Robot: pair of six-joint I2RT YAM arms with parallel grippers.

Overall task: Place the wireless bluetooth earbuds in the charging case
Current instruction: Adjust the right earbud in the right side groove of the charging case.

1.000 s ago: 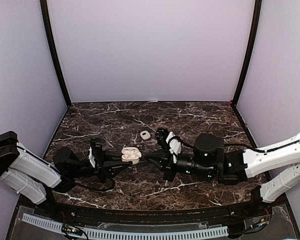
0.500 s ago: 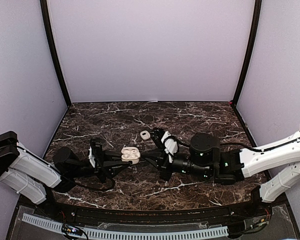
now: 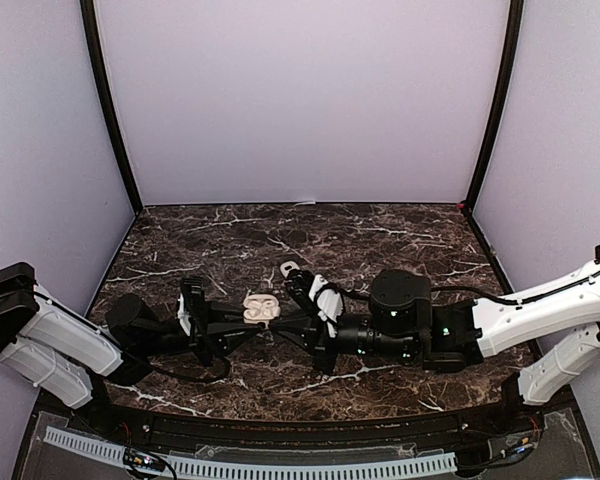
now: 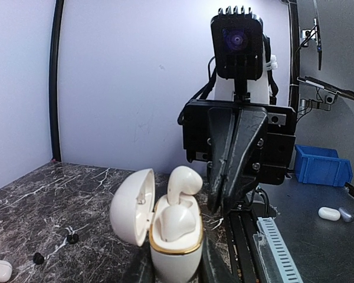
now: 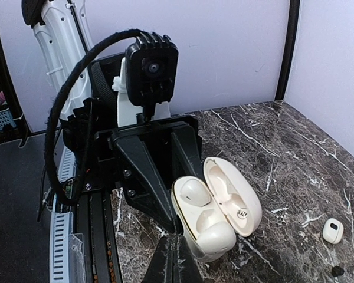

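Earbud (image 4: 183, 181) standing upright, stem down in a well of the open charging case (image 4: 174, 250), head above the rim | left gripper (image 4: 176, 274) clamped on the case | right gripper (image 4: 222, 206) pinched shut, empty, tips just beside the bud, opposite the lid (image 4: 131, 206) | guessing a straight-down push seats it

The charging case (image 4: 176, 236) is glossy cream plastic; the table (image 3: 230, 240) is polished, dark veined marble.

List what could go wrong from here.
The earbud stands proud of the case, not seated; a skewed push from the shut right gripper could flip it out. The left gripper holds the case only near its base, so pressing could twist it loose.
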